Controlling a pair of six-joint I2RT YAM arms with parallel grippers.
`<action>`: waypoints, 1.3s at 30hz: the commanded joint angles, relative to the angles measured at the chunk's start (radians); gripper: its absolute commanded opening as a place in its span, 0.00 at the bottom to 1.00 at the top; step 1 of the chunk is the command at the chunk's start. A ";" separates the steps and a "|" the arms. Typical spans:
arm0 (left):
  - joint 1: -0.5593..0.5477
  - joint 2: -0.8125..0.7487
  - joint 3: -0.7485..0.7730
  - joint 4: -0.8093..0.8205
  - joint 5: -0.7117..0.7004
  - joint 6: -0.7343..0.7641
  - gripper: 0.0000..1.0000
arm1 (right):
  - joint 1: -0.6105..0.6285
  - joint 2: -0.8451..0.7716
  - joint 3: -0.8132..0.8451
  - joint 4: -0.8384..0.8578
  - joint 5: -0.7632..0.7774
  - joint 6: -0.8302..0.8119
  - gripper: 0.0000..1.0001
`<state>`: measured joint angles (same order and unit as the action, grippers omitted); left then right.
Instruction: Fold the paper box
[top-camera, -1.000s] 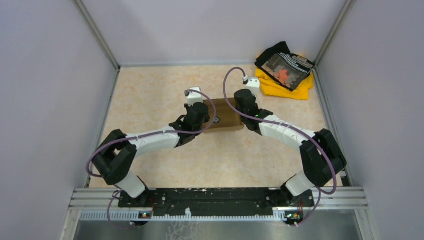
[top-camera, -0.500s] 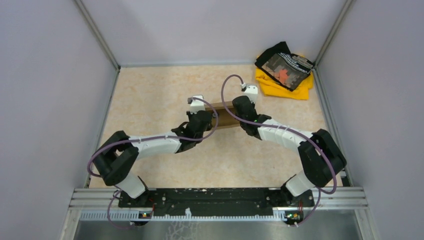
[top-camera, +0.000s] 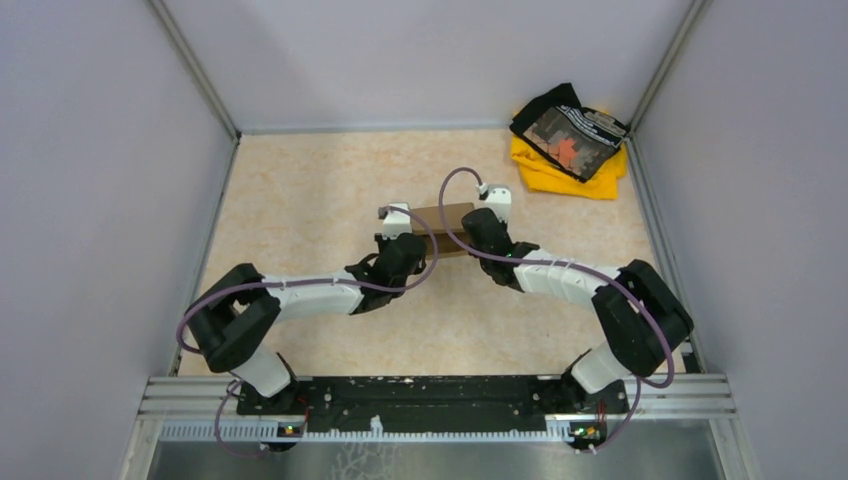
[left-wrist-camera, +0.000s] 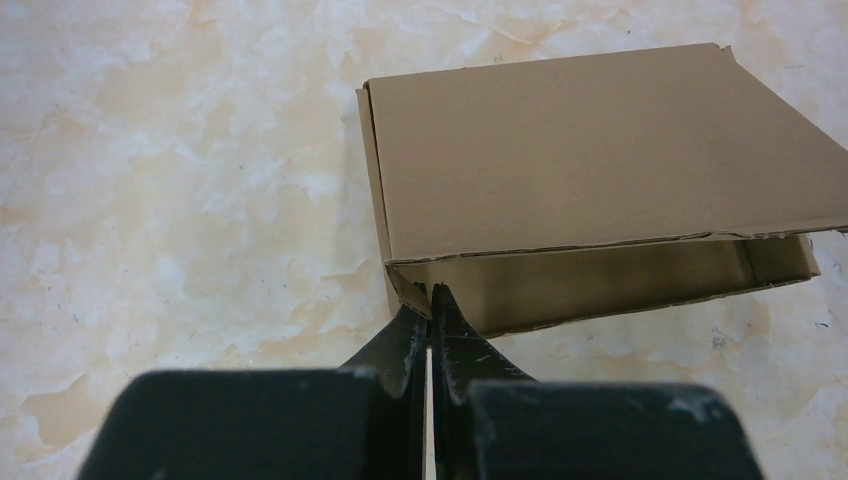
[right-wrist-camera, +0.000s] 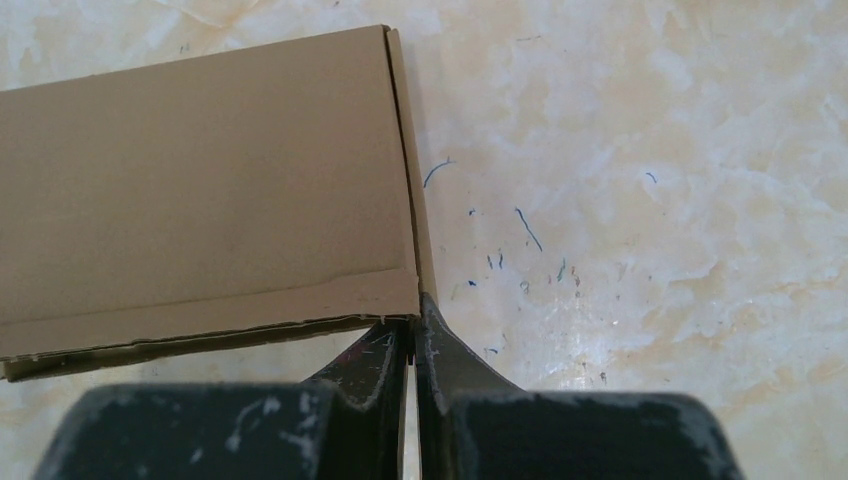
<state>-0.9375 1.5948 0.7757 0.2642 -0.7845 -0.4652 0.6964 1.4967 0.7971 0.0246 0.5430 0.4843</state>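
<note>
Plain brown paper box (left-wrist-camera: 600, 150) on beige marbled table (left-wrist-camera: 150, 200).

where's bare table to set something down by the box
Bare: table far left, between wall and box; also the near strip between the arms. Crowded: far-right corner with the cloth pile; box's near corners, at left gripper and right gripper.

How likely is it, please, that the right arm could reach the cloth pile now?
Probably yes: only bare table lies between the right arm and the cloth pile, though its shut jaws are at the box.
</note>
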 joint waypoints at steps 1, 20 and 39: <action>-0.021 -0.008 -0.002 0.048 0.055 -0.032 0.00 | 0.037 -0.033 -0.011 0.064 -0.091 0.026 0.00; -0.021 0.009 -0.074 0.023 0.090 -0.067 0.02 | 0.036 -0.003 -0.039 0.074 -0.130 0.031 0.05; -0.001 0.060 -0.066 -0.002 0.107 -0.075 0.02 | -0.026 -0.220 -0.123 -0.050 -0.255 -0.010 0.44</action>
<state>-0.9401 1.6371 0.7033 0.2543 -0.7063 -0.5270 0.7021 1.3506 0.6868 -0.0223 0.3740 0.4900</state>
